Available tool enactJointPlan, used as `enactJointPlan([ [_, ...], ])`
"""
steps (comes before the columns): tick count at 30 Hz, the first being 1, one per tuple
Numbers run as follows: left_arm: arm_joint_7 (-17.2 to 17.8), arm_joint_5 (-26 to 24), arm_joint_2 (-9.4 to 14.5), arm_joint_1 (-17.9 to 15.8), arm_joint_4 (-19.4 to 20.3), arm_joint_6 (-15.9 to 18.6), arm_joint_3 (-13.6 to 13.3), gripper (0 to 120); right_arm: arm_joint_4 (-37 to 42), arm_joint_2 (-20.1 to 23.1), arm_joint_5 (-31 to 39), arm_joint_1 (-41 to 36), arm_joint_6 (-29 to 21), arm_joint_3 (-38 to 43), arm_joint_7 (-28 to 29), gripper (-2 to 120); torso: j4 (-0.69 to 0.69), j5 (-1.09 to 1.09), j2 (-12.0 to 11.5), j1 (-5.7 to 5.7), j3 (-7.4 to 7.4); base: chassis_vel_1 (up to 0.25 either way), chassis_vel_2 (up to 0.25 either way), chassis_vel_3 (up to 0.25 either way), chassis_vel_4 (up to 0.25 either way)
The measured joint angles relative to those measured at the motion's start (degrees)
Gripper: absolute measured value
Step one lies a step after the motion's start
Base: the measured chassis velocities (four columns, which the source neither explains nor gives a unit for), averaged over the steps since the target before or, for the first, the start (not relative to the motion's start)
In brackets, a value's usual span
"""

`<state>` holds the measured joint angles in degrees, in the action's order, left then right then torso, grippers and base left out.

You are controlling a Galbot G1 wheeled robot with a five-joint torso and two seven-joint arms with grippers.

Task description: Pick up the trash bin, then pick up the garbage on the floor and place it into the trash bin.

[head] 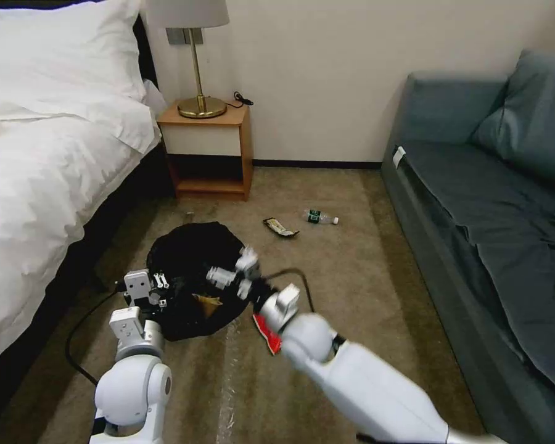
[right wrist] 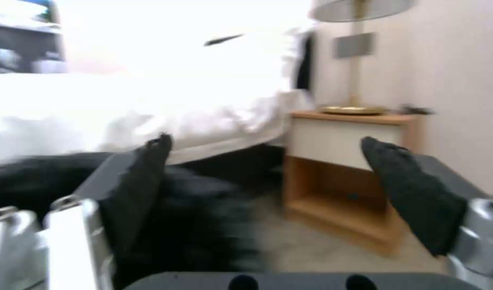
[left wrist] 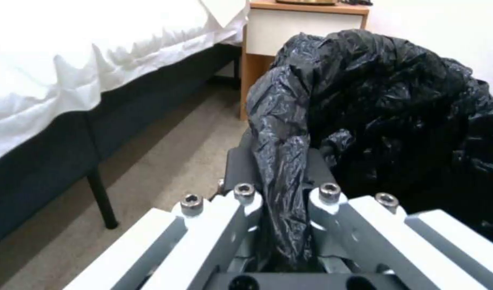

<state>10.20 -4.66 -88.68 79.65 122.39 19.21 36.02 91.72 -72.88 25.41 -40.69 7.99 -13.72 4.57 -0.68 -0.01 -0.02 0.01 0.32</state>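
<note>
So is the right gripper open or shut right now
Open. The right gripper has its jaws spread wide apart with nothing between them, above the trash bin.

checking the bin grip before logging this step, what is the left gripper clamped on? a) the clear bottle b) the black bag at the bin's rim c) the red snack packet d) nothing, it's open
b: in the left wrist view the left gripper is shut on a fold of the black bag lining the trash bin.
</note>
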Motion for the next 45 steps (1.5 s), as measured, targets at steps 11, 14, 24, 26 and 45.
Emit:
enactJointPlan([
  [11,0.09,-1.27,0.79,-0.11,1.29,0.46,1.33,5,-13.45,0.94,-1.23,-3.63,0.71,5.2,-0.08,100,-0.02,0.01,0.0,0.0,0.0,0.0,0.0,0.0,0.0],
  [14,0.08,-1.23,0.72,-0.09,1.37,0.46,1.2,5,-15.69,0.7,-2.16,-5.32,0.75,5.31,-0.55,100,-0.02,0.01,-0.01,0.0,0.0,0.0,0.0,0.0,0.0],
  [24,0.0,-0.57,-0.13,-0.12,1.65,0.41,0.58,5,-22.29,0.35,-7.19,-10.37,2.1,0.13,-1.88,100,-0.01,0.0,-0.01,0.0,0.0,0.0,0.0,0.0,0.0],
  [26,-0.01,-0.49,-0.2,0.05,1.64,0.35,0.58,5,-23.41,0.05,-7.47,-10.18,2.3,-0.97,-2.02,100,-0.02,0.0,-0.01,0.0,0.0,0.0,0.0,0.0,0.0],
  [45,-0.5,1.91,-2.51,0.29,0.79,-0.52,-0.01,5,-37.04,-0.73,-0.93,1.51,-2.64,-12.93,-8.33,100,-0.01,0.0,-0.01,0.0,0.0,0.0,0.0,0.0,0.0],
])
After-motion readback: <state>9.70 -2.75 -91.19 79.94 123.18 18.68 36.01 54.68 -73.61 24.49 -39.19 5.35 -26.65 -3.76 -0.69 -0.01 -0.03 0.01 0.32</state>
